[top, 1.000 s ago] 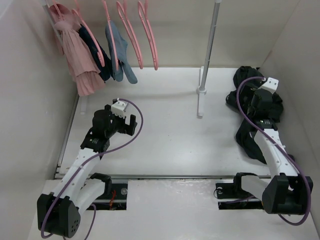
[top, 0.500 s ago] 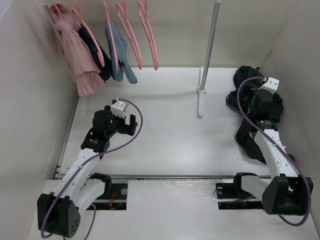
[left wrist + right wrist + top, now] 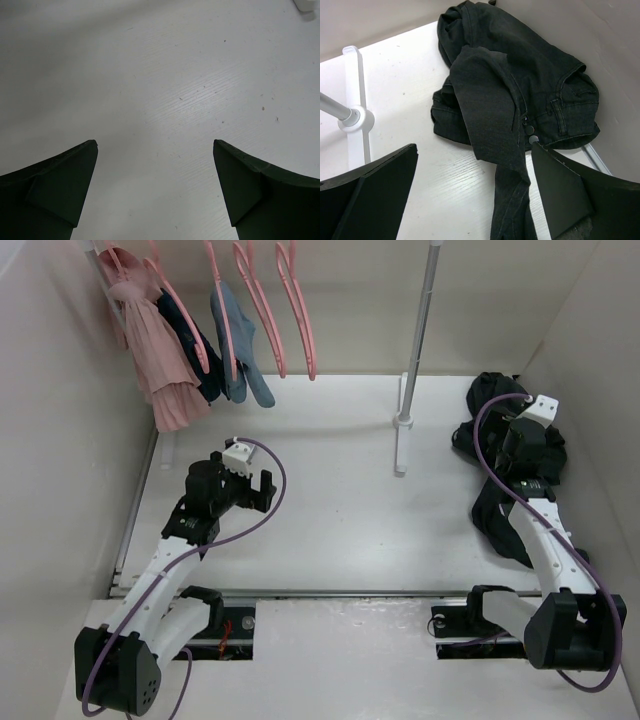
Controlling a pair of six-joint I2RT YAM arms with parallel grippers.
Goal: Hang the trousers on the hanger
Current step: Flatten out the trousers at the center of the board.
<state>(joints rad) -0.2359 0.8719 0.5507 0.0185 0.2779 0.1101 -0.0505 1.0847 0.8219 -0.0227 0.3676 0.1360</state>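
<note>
My right pincer [image 3: 474, 147] hangs with its 2 fingers spread above the crumpled, soft, matte black trousers [image 3: 510, 95], whose lower leg is cut off. My left pincer [image 3: 155, 142] is spread over the grained white table [image 3: 175, 75]. The thin pink plastic hanger [image 3: 303, 320] hangs far-left, its hook out of frame.

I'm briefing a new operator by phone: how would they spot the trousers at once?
From the white upright pole, look right toward the side wall. The trousers lie there in a crumpled black heap on the table; the other garments hang from pink hangers at the back left.
</note>
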